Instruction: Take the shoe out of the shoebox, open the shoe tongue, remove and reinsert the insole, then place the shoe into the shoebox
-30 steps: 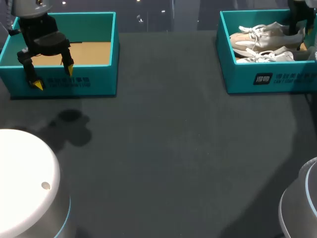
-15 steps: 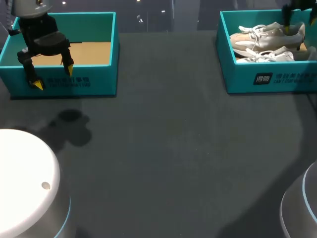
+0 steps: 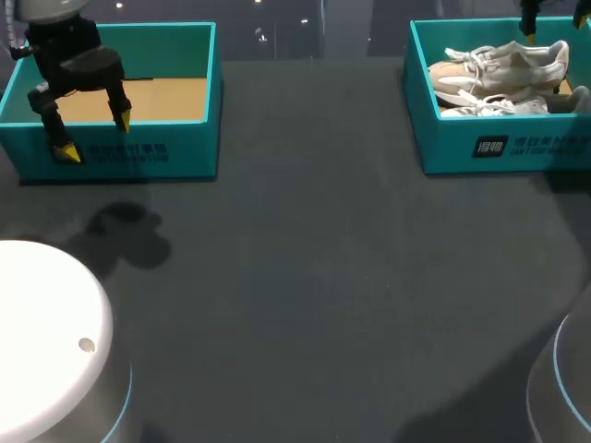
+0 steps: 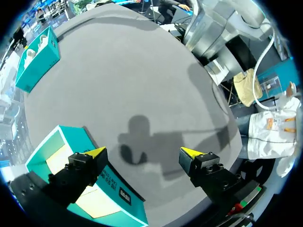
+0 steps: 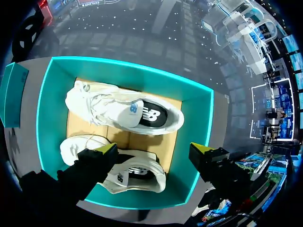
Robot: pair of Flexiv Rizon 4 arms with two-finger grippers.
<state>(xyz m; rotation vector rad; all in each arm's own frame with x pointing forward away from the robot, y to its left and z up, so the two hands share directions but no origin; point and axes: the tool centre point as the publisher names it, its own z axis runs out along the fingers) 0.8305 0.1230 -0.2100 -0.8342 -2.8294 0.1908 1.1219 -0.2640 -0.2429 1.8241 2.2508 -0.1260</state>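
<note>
Two shoes [image 3: 503, 63] [image 3: 506, 103] (white); two shoeboxes [image 3: 185, 152] [image 3: 443, 148]

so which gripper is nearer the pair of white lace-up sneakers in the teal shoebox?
Right. The right gripper hangs open directly above the white sneakers in their teal shoebox. The left gripper is across the table, at the other teal box.

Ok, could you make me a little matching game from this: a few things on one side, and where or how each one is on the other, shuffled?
Things:
1 left tool
2 right tool
3 white shoes
4 left shoebox

Places or states:
a lying in the right shoebox
b open, above the shoes
c empty, its cardboard floor bare
d open, by the empty box at the table's left

Pairs: 1-d; 2-b; 3-a; 4-c
</note>
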